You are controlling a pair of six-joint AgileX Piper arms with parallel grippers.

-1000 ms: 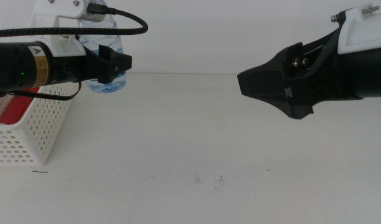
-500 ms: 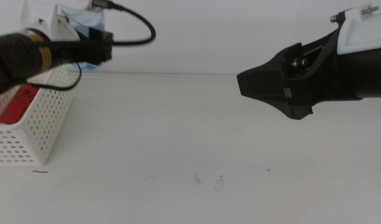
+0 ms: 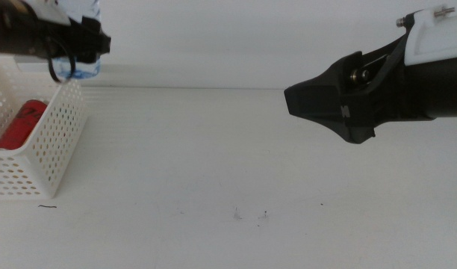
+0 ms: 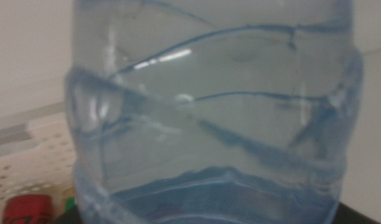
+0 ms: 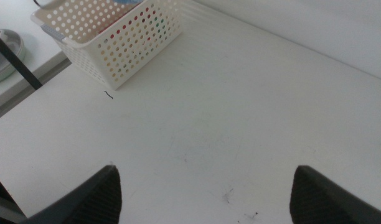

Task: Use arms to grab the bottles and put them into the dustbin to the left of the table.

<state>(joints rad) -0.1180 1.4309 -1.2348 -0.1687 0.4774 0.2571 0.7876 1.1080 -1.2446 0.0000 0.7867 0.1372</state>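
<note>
Right end effector (image 3: 299,101) at right of the middle view, hanging above the table (image 3: 213,164), holding nothing. In the right wrist view its two jaw tips sit wide apart, so it is released, with bare table between them. Same pose as 1.0 s ago, no shift.

Left end effector (image 3: 90,43) in the upper left corner of the middle view, above the far end of the dustbin (image 3: 53,142). It is clenched on the water bottle (image 4: 209,118), which fills the left wrist view almost edge to edge. Only a sliver of the clear blue bottle shows in the middle view, behind the dark jaws. A second ago this end effector was lower and further right, beside the dustbin's far corner, with the bottle base visible; it has since risen and swung left over the dustbin.

Dustbin stands at the left edge of the middle view, on the table. Red can (image 3: 19,127) lies inside it on its side.

Counts: two end effectors, one dustbin, one water bottle, one red can.
</note>
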